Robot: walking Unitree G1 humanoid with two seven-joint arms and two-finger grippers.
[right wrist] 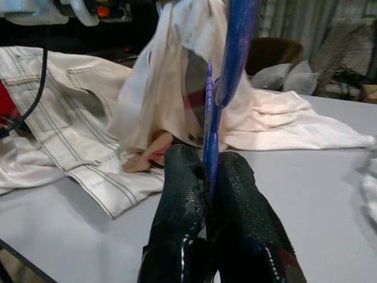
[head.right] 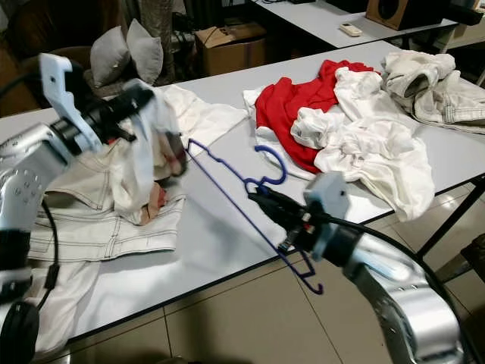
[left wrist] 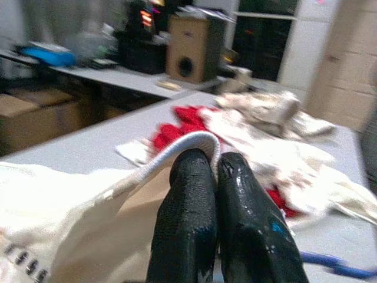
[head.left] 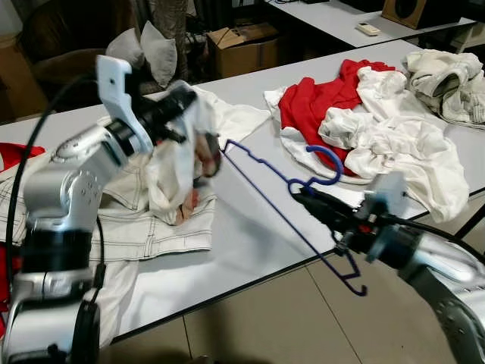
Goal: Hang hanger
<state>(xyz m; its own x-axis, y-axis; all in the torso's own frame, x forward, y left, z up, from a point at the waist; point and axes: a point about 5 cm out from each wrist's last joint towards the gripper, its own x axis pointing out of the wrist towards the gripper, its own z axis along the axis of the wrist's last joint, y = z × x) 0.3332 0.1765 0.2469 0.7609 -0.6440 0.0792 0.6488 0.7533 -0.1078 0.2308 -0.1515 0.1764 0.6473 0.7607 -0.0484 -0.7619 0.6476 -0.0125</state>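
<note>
The right gripper (head.left: 301, 197) has its two black fingers (right wrist: 179, 194) pressed together on the blue hanger (head.left: 292, 216), gripping the wire just below the hook, out past the near edge of the white table (head.left: 250, 243). The hanger is held in the air, tilted: its hook curls up over the table toward the clothes heap, one long side runs up and left to meet the lifted cloth, and its lower corner hangs over the tiled floor (head.left: 280, 326) in front of the table. The left gripper (head.left: 182, 102) is raised above the table with its fingers (left wrist: 194, 206) closed tight on a fold of the cream garment (head.left: 170, 163), a corded edge of it looping over the fingertips; the cloth hangs down from the grip, and the hanger's far end reaches it. Under it, flat on the table, lies a pair of off-white jeans (head.left: 163, 220) with dark stitching. Farther along the table sits a heap of white clothes (head.left: 394, 144) with a red garment (head.left: 322, 98) among them. Behind the table stand a cardboard box (head.left: 242, 45), two grey cushions (head.left: 148, 49) and, on another table, a wooden speaker (head.left: 420, 11). No brand, label or writing can be read anywhere.
</note>
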